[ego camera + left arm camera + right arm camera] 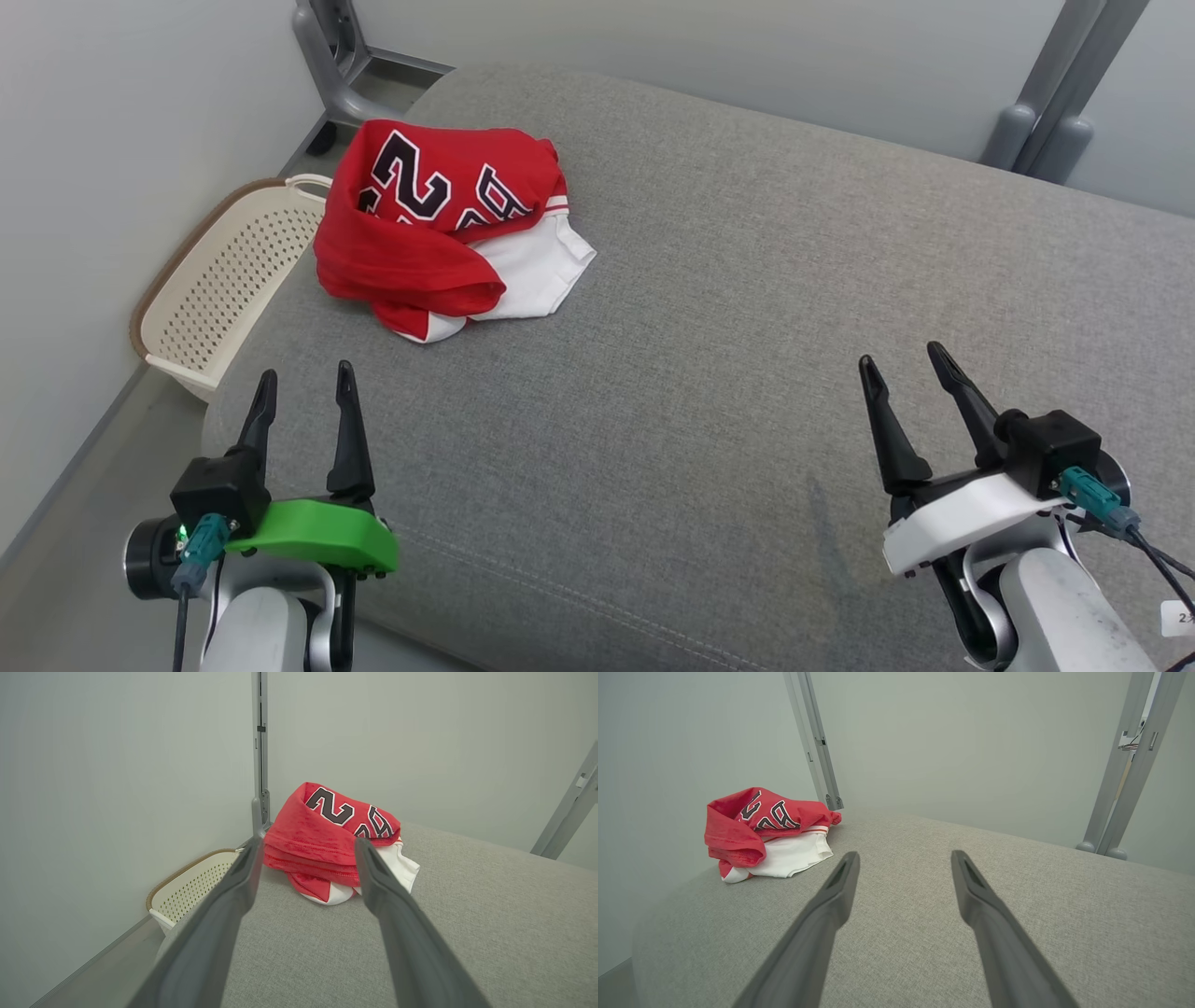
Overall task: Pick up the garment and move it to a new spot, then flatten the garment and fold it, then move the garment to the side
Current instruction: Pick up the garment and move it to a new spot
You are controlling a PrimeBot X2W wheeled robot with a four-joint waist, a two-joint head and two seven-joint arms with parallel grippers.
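While the crumpled red-and-white garment (420, 243) lies on the grey fabric cushion (747, 327), left gripper (307, 370) and right gripper (900, 353) stand spread, empty — evidently nothing begun.

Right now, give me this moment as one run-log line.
stage: pre-pick | garment: crumpled, far left on cushion | left gripper: jaws open, empty | right gripper: jaws open, empty

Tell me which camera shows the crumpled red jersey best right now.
Head view: the jersey lies whole and unobstructed on the grey cushion. The left wrist view is closer, but the left pincer overlaps its edges. The right wrist view catches it side-on, off to the left.
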